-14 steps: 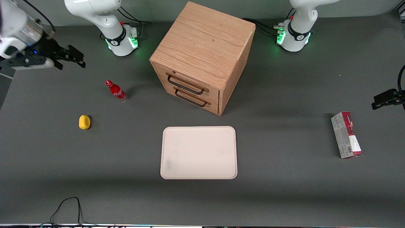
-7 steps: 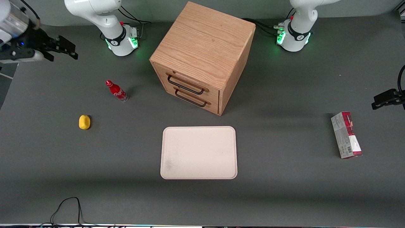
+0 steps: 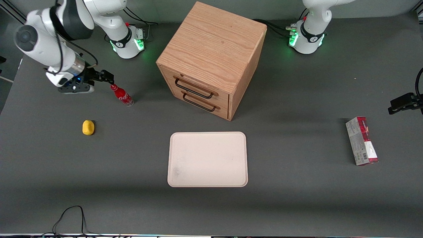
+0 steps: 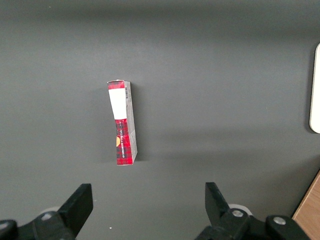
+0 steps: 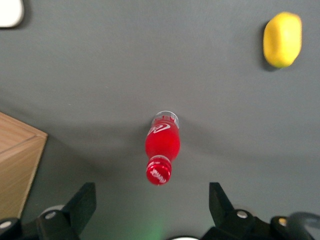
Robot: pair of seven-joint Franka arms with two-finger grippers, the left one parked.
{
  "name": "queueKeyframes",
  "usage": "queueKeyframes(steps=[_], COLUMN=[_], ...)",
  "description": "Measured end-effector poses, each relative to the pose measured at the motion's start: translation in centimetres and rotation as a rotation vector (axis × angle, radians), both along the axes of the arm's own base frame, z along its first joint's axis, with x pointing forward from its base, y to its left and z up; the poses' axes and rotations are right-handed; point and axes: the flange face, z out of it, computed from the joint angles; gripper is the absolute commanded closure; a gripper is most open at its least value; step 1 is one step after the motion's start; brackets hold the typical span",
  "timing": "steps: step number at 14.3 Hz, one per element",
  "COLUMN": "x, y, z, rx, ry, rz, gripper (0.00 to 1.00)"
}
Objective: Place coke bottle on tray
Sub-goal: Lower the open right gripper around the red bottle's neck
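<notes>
The coke bottle [image 3: 122, 95] is a small slim red bottle with a red cap and stands upright on the grey table, toward the working arm's end. The wrist view shows it from above [image 5: 161, 150], between the two spread fingers. My gripper [image 3: 106, 77] is open and hangs well above the bottle's cap, not touching it. The cream tray [image 3: 207, 159] lies flat near the table's middle, nearer the front camera than the wooden cabinet; one corner shows in the wrist view [image 5: 10, 12].
A wooden two-drawer cabinet [image 3: 211, 59] stands beside the bottle, toward the table's middle. A yellow lemon-like object [image 3: 88, 127] lies nearer the camera than the bottle. A red-and-grey carton [image 3: 362, 140] lies toward the parked arm's end.
My gripper has swung in from the table's edge toward the bottle and come down partway, still well above its cap. The bottle and tray have not moved.
</notes>
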Motion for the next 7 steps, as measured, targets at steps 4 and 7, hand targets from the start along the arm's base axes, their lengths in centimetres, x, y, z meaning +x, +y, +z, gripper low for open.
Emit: queueKeyframes(steps=[4,7], x=[-1.3,-1.7], y=[0.0,0.0], z=[-3.5,-5.2], rx=[-0.002,-0.004], ry=[-0.010,-0.019], rz=[-0.003,-0.005], gripper=[0.00,0.00])
